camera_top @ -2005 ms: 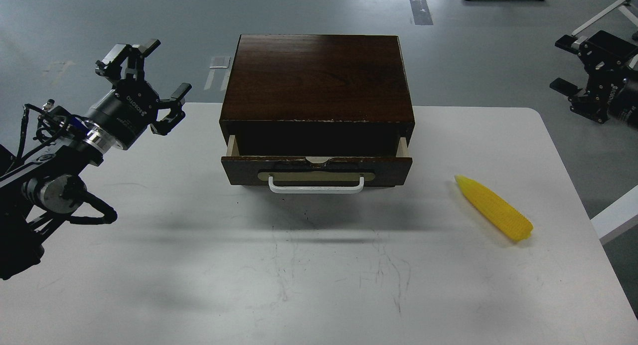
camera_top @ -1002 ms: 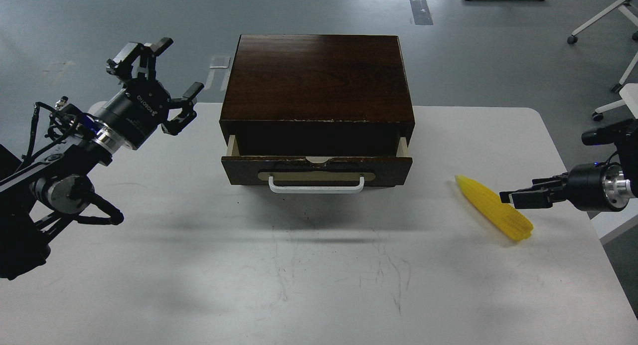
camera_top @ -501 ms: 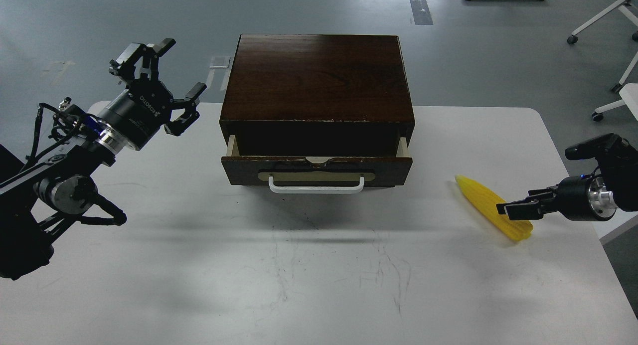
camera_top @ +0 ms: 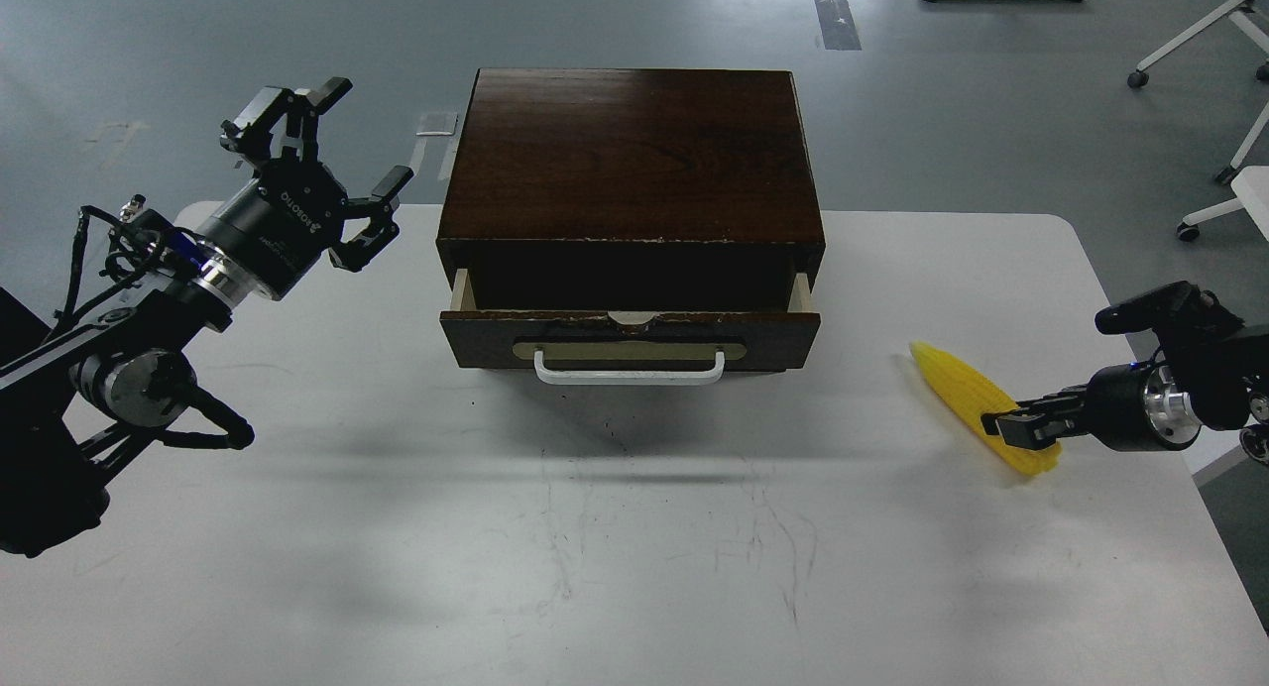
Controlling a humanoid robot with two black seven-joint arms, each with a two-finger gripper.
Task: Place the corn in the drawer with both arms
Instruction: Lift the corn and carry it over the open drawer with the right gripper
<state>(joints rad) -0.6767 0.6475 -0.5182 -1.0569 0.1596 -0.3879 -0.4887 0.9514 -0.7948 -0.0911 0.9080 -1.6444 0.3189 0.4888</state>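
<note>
Corn (camera_top: 967, 394) lying flat on white counter (camera_top: 634, 527), right of drawer (camera_top: 631, 339), tip angled toward it, well apart. Right claw (camera_top: 1016, 428) low at corn's thick end, overlapping it; seen dark and edge-on, so fingers not told apart: gripping or merely beside, cannot tell. Right arm entering from right edge, silver wrist ring showing.

Drawer pulled partly out of dark brown cabinet (camera_top: 632, 156), white handle (camera_top: 629, 369) facing forward, pale side boards visible, interior in shadow and contents not discernible. Cabinet top overhanging the rear of the opening; only the front strip exposed from above.

Left claw (camera_top: 322, 161) raised left of cabinet, fingers spread wide, holding nothing, clear of drawer and counter.

Bare counter between corn and drawer front; scuff marks on surface. Chair legs (camera_top: 1205, 32) on grey floor beyond, far right.
</note>
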